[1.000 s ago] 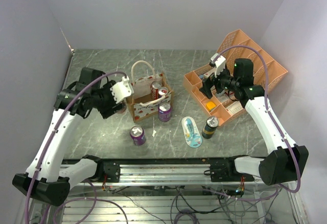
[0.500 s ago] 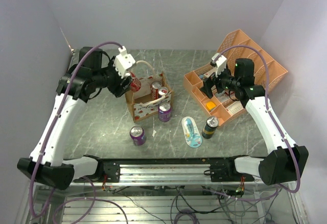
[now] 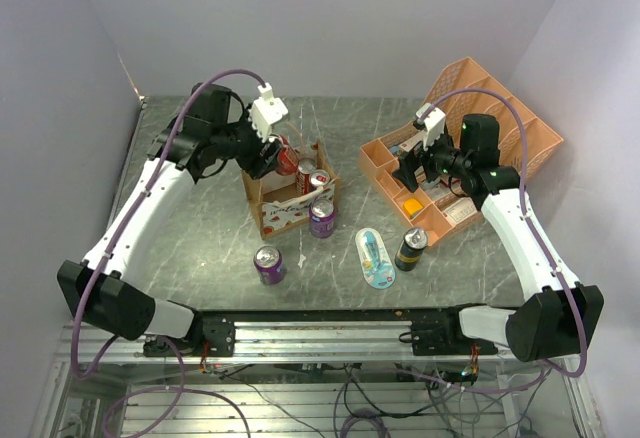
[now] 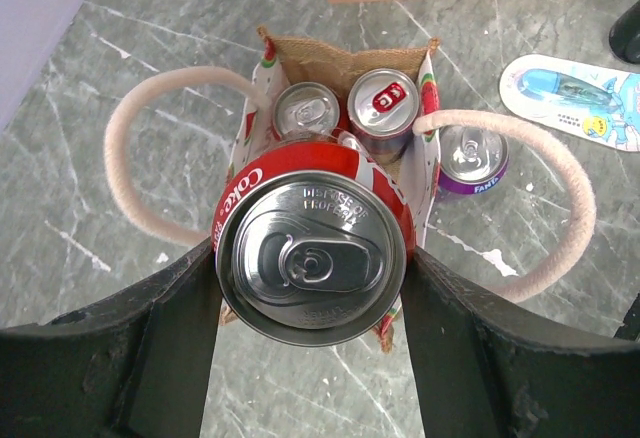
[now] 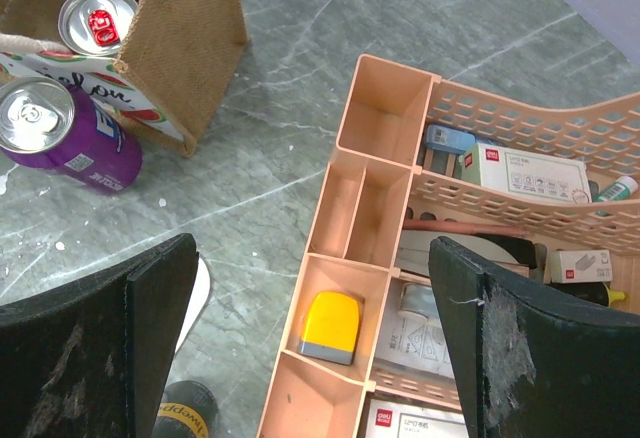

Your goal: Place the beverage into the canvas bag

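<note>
My left gripper (image 3: 281,156) (image 4: 313,293) is shut on a red Coke can (image 3: 289,159) (image 4: 313,248), one finger on each side of it. The can hangs upright over the far left part of the canvas bag (image 3: 292,213) (image 4: 350,56), which stands open with watermelon prints and white loop handles (image 4: 120,158). Two more cans (image 4: 308,110) (image 4: 383,103) stand inside the bag. My right gripper (image 3: 410,171) (image 5: 320,328) stands open and empty over the orange organizer (image 3: 470,158) (image 5: 385,128).
A purple can (image 3: 322,218) (image 4: 472,158) stands against the bag's right side, another purple can (image 3: 268,264) in front. A dark can (image 3: 411,248) and a blue-and-white packet (image 3: 375,256) lie between bag and organizer. A yellow item (image 5: 330,326) sits in an organizer compartment.
My left arm has swung up and to the right from the bag's left side, carrying the red can over the bag's opening. The right arm has not moved.
</note>
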You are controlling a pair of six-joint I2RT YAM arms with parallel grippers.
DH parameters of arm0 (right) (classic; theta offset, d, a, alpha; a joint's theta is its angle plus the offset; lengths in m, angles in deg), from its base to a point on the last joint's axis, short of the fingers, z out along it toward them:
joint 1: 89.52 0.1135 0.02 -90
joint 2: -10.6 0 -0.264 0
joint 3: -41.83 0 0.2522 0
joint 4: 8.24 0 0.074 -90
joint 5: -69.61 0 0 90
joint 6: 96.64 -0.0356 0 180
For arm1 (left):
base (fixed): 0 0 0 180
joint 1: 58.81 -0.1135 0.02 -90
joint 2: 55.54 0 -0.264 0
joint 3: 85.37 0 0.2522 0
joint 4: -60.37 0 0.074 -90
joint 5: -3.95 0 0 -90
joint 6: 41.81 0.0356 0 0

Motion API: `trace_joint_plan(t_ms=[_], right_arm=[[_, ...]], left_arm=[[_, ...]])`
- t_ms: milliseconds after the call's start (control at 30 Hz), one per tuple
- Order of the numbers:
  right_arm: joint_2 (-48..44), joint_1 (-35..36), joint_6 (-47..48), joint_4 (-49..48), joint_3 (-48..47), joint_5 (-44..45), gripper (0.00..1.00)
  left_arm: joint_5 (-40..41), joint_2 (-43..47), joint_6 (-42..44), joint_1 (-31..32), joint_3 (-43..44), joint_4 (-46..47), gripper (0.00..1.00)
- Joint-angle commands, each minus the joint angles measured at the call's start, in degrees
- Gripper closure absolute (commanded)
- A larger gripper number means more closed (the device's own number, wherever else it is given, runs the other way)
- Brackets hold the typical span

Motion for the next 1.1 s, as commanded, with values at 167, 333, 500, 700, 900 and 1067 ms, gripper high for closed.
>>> trace_joint_plan(t_ms=[167,333,500,700,900,1067], right_arm=[[-1.3,-0.4,-0.3,-1.2,1.1,-1.7,0.00],[-1.5,-0.5,-0.4,-1.3,1.2,-1.7,0.00],[-1.9,-0.5,-0.4,-1.5,1.3,-1.7,0.00],[-1.8,-0.5,-0.3,-1.3,1.3,-1.7,0.00],[-1.6,-0.6,-0.3,-1.4,1.3,-1.5,0.00],[-1.6,-0.6,-0.2,-1.5,1.4,-1.6,0.00]], left_arm=[[-0.5,-3.3,1.7,2.7,-1.2,7.0,0.93],[1.0,-7.0,3.6,3.0,-0.8,4.5,0.93],[2.5,-9.8,5.2,3.0,-1.4,2.0,0.93],[2.3,-11.9,5.9,3.3,-2.6,1.6,0.93],[1.8,-15.1,8.0,4.4,-2.4,0.2,0.93],[-1.3,-18.1,13.5,4.8,-1.2,-3.5,0.93]])
